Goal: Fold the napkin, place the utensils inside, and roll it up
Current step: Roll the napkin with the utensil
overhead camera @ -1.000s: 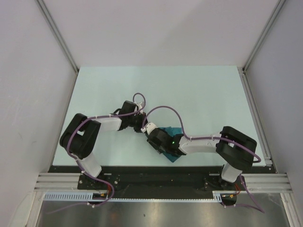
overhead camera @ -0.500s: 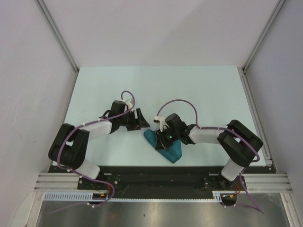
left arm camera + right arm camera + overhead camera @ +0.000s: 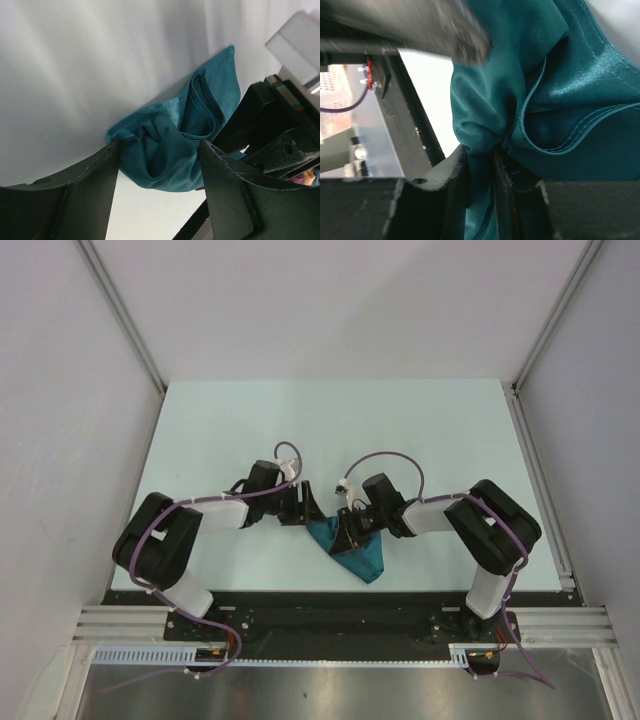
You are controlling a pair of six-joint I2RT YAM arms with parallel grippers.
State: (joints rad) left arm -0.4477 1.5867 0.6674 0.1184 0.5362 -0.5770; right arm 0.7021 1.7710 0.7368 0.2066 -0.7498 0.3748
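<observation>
Partly hidden napkin (image 3: 366, 561) under right gripper (image 3: 346, 534)

plain dark teal napkin (image 3: 362, 560), pale mint table (image 3: 450, 430), light grey walls (image 3: 60, 390).

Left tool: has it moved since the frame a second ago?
Hardly. In the top view the left tool has opened its jaws almost in place and now stands open at the left end of the napkin.
</observation>
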